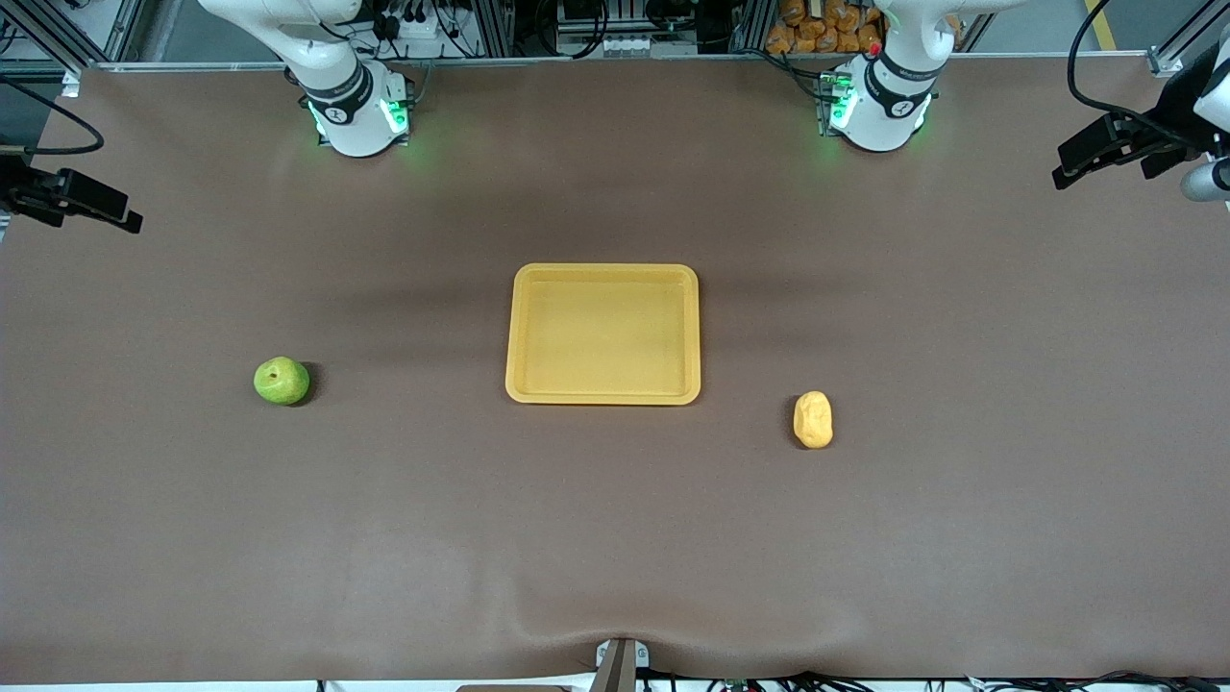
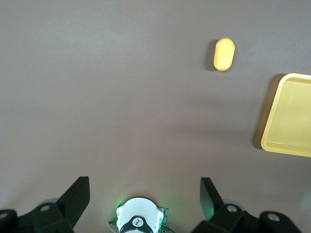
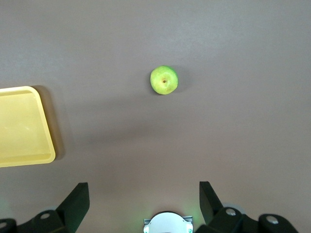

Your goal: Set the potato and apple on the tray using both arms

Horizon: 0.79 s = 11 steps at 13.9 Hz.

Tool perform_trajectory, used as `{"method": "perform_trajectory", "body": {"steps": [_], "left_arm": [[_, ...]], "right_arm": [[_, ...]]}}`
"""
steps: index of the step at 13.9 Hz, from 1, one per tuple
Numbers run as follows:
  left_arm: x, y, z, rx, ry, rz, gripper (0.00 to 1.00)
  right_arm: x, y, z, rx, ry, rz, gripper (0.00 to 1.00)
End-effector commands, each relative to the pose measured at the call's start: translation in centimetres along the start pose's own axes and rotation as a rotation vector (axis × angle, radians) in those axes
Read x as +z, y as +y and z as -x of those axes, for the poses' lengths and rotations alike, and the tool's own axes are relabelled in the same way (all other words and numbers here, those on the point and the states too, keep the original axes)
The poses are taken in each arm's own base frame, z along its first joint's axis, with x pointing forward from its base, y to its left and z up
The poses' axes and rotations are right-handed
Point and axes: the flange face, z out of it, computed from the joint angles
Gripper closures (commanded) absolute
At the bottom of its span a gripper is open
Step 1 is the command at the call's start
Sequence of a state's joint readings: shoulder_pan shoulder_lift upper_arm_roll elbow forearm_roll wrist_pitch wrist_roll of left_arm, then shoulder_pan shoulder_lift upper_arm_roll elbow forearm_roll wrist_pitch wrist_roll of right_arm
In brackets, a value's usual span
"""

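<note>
The yellow tray [image 1: 602, 272] lies empty in the middle of the table. The green apple [image 1: 282, 381] sits on the cloth toward the right arm's end, about level with the tray's nearer edge. The yellow-orange potato [image 1: 813, 419] lies toward the left arm's end, slightly nearer the front camera than the tray. My left gripper [image 2: 144, 187] is open and empty, high over its own base, with the potato [image 2: 224, 54] and a tray corner [image 2: 272, 116] far below. My right gripper [image 3: 142, 187] is open and empty, high over its base, above the apple [image 3: 164, 80] and the tray's edge [image 3: 46, 121].
Both white arm bases [image 1: 357, 113] [image 1: 879, 108] stand at the table's edge farthest from the front camera. My black grippers jut in over both ends of the table. Brown cloth covers the whole table.
</note>
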State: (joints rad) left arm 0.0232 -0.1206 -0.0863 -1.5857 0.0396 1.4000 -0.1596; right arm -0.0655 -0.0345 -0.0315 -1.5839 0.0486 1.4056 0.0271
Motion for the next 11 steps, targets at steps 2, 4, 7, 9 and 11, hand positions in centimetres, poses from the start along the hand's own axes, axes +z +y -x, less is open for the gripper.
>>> {"method": "perform_trajectory", "body": {"steps": [2,4,7,9,11], "left_arm": [[-0.3,0.0,0.1,0.014,-0.007,0.011,0.0],[-0.1,-0.1,-0.1,0.013,-0.008,0.013,0.0],[0.0,-0.1,-0.4,0.011,-0.007,0.018,0.0],[0.3,0.0,-0.6,0.011,-0.013,0.019,0.0],[0.8,0.2,-0.9,0.015,-0.021,0.017,0.0]], "right_arm": [[0.5,-0.3,-0.8,0.005,-0.002,0.015,0.0],[1.0,-0.3,-1.2,0.005,-0.003,0.015,0.0],[2.8,-0.4,-2.9,-0.001,-0.014,0.017,0.0],[4.8,-0.4,-4.8,-0.005,-0.019,0.017,0.0],[7.6,-0.1,-6.2,-0.004,-0.008,0.017,0.0]]}}
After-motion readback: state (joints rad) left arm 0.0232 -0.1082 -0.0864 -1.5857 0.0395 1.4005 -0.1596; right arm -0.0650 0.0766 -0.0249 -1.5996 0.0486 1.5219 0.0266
